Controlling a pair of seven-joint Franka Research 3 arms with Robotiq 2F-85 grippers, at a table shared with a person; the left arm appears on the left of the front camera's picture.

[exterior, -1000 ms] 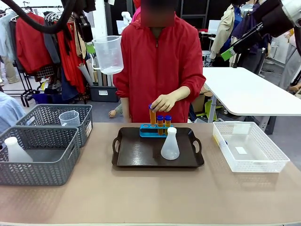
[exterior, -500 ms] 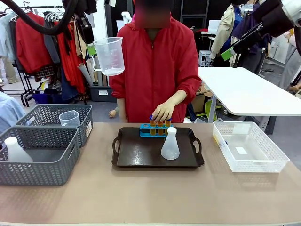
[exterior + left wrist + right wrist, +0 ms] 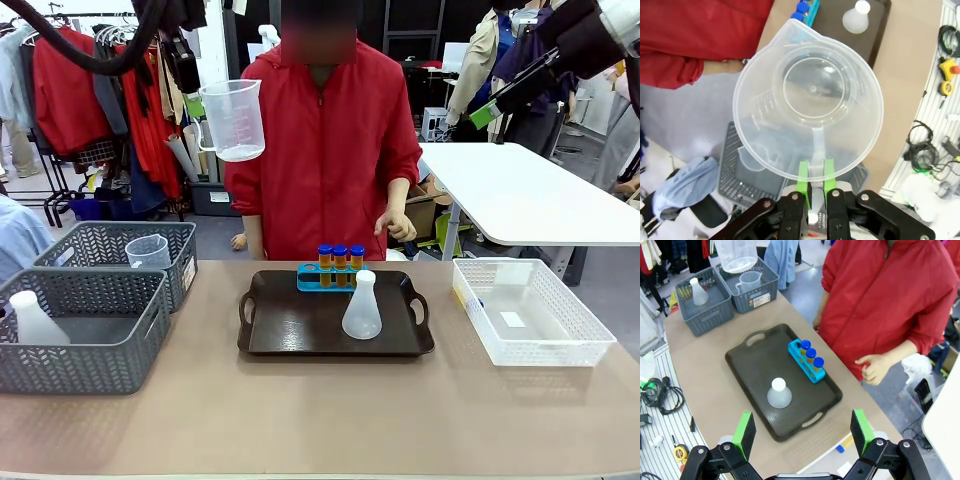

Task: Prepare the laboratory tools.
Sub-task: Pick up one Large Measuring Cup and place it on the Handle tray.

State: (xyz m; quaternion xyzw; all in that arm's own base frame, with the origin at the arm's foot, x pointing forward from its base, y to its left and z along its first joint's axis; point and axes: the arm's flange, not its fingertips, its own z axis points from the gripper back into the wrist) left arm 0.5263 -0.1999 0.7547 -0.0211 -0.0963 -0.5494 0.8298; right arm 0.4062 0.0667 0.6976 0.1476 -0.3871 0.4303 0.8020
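My left gripper (image 3: 814, 182) is shut on the handle of the clear measuring jug (image 3: 807, 105), which hangs high above the table's far left (image 3: 232, 120). On the dark tray (image 3: 290, 325) stands the translucent conical flask (image 3: 361, 307), and behind it the blue rack (image 3: 312, 281) holds three orange blue-capped tubes (image 3: 340, 262). My right gripper (image 3: 802, 432) is open and high to the right of the tray (image 3: 755, 365), with the flask (image 3: 778, 393) and rack (image 3: 794, 347) in its view. The person's hand (image 3: 397, 225) hovers just past the table's far edge.
Two grey mesh baskets stand at the left: the near one (image 3: 60, 350) holds another flask (image 3: 35, 320), the far one (image 3: 100, 245) a small jug (image 3: 148, 250). A white lattice bin (image 3: 530, 320) sits at the right. The table's front strip is bare.
The person lowered a third tube into the rack and drew the hand back to the right. The jug in my left gripper shifted only slightly.
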